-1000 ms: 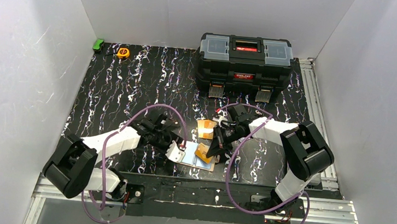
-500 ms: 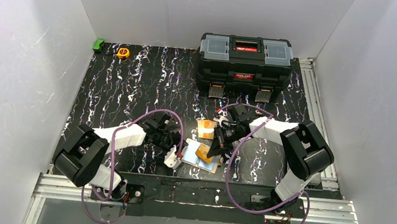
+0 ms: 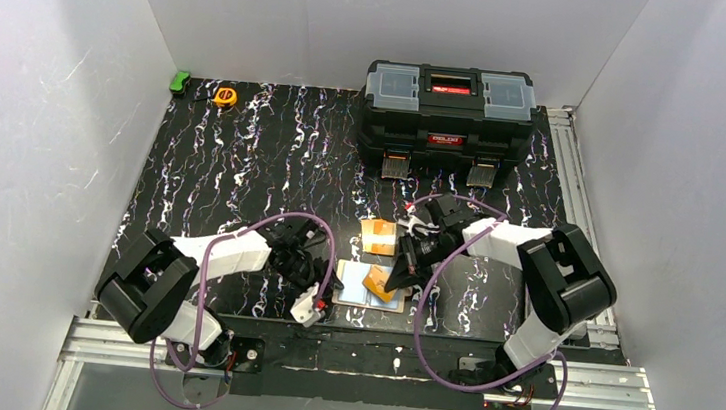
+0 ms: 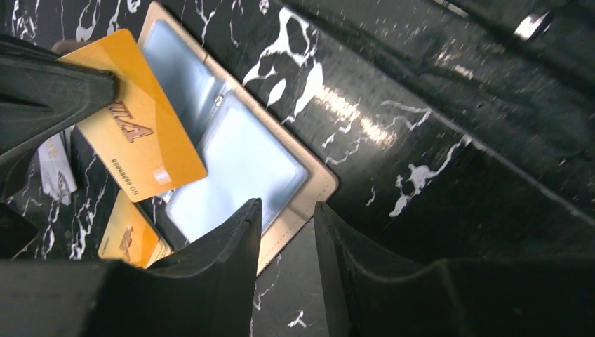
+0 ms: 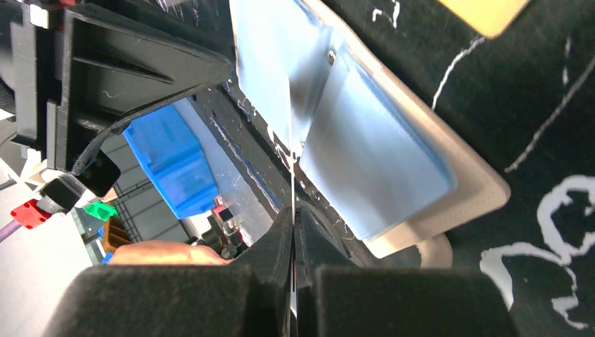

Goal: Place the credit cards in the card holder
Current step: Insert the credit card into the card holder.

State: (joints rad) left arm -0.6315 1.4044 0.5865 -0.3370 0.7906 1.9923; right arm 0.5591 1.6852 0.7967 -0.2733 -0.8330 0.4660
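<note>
The card holder [image 3: 356, 292] lies open near the table's front edge, pale blue inside with a cream rim; it also shows in the left wrist view [image 4: 242, 161] and the right wrist view [image 5: 379, 147]. My right gripper [image 3: 398, 269] is shut on the orange card [image 3: 378, 284] and holds it tilted over the holder's right half. That card is flat-on in the left wrist view [image 4: 140, 137] and edge-on in the right wrist view [image 5: 291, 161], between my shut fingers [image 5: 293, 214]. My left gripper [image 4: 286, 207] is open and empty, just off the holder's near left corner [image 3: 309, 305]. The black card is not in view.
A second orange flat piece [image 3: 376, 234] lies just behind the holder, with small white pieces beside it. A big black toolbox [image 3: 449, 108] stands at the back. A yellow tape measure [image 3: 225, 96] and a green object [image 3: 180, 81] sit at the back left.
My left gripper has drawn back from the holder's left edge toward the table's front. The holder now lies flatter and squarer. My right gripper still holds the orange card over it, shifted slightly.
</note>
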